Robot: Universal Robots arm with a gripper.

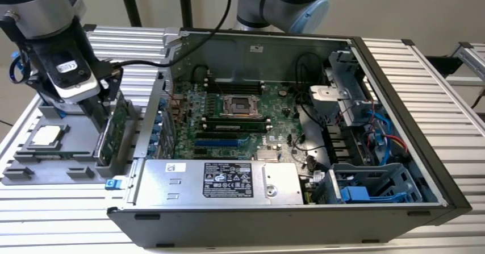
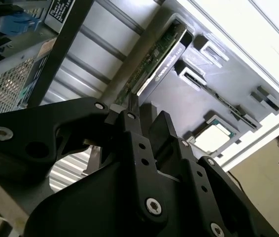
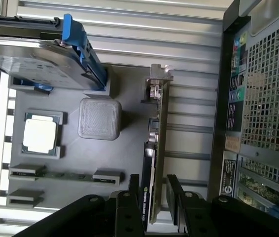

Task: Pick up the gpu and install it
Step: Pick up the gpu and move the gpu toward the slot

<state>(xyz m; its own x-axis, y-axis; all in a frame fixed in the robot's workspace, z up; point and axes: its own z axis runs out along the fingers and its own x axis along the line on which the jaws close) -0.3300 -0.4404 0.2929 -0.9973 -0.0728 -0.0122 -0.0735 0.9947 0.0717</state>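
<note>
Right, gripper (image 3: 152, 178) straddles the gpu (image 3: 156, 143), open, nothing clamped yet. It stands on edge, long axis running from gripper toward its bracket (image 3: 158, 74).

In the first wrist view the gripper (image 3: 153, 178) hides one end of the gpu (image 3: 158, 138); the hard drive (image 3: 31, 61) is cut off.

Open computer case (image 1: 227, 225) on the worktop (image 1: 432, 72). At the exterior view's left, just beside the case, lies a holder tray (image 1: 45, 173). In the tray, the gpu (image 1: 113, 134) stands on edge nearest the case, with the CPU chip (image 1: 47, 136) farther out and the hard drive (image 3: 36, 61) at one end. The claw (image 3: 153, 195) straddles the gpu, one finger on each side.
</note>
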